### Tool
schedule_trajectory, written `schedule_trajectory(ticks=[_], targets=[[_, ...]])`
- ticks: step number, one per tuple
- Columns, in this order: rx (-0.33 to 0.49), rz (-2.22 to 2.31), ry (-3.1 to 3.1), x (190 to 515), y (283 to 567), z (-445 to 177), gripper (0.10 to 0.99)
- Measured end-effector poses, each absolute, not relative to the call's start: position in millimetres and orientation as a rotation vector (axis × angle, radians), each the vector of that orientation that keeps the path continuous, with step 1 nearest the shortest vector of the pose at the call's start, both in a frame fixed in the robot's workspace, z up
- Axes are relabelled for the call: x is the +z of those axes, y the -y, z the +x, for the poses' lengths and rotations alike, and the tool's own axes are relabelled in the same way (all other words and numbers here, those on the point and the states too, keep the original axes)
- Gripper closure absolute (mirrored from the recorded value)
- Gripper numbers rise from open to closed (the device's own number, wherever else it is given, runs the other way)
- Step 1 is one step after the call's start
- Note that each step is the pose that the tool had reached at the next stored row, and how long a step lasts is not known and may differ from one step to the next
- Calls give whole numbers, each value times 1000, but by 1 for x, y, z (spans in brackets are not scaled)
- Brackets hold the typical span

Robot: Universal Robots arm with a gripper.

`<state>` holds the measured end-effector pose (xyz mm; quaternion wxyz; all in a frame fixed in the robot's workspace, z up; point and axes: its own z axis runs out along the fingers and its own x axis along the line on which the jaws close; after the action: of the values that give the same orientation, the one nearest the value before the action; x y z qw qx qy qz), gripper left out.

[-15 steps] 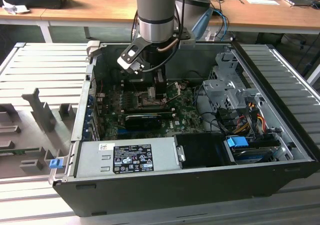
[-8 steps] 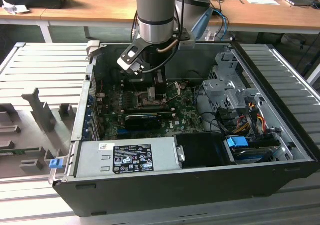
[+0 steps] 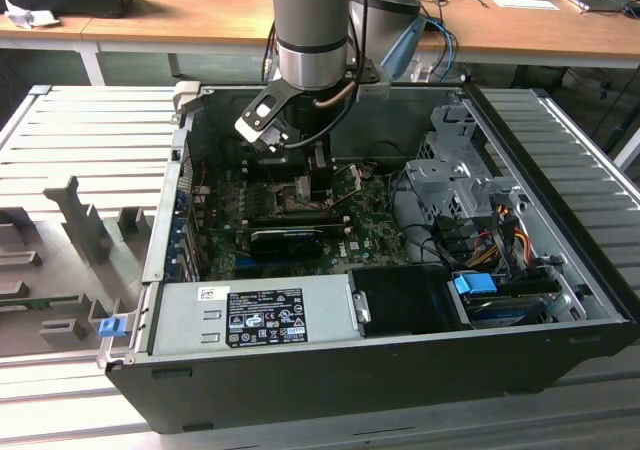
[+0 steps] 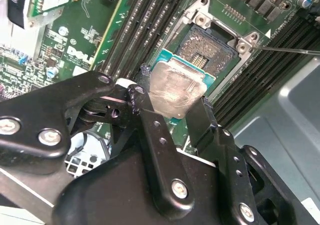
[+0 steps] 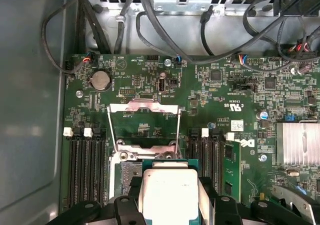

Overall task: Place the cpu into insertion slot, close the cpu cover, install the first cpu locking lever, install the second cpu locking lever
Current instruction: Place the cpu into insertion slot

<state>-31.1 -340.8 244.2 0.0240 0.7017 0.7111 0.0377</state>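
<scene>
In the exterior view the arm (image 3: 310, 40) stood over the middle of the open computer case (image 3: 560, 310) and hid the gripper's tips and most of the socket, so the chip could not be made out there. Both wrist views told more. The gripper (image 4: 174, 94) had its jaws closed on the cpu (image 4: 176, 87), the black fingers (image 4: 150, 110) pressing two opposite edges of its pale metal face. The cpu hung partly over the near side of the insertion slot (image 4: 210, 47), not seated. Whether its far edge touched the socket rim could not be told. In the first wrist view the cpu (image 5: 170, 192) covered most of the slot and the picture's edge cut off its near side, while the cpu cover (image 5: 144, 106) stood swung open beyond it. A thin lever rod (image 4: 292, 50) lay beside the socket, its end cut off. In the exterior view the green board (image 3: 375, 235) filled the case floor, with a grey power supply (image 3: 250, 315) at six o'clock from it and a drive cage with cables (image 3: 470, 200) at three o'clock. The case sat on a grey ribbed metal surface (image 3: 90, 130), and a wooden desk (image 3: 180, 15) ran at twelve o'clock.
</scene>
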Motion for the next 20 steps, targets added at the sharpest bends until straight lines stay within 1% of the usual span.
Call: schedule_trajectory(ticks=[8, 20], targets=[[117, 2171, -2200, 233, 332, -38, 561], [118, 2171, -2201, 227, 331, -44, 561]])
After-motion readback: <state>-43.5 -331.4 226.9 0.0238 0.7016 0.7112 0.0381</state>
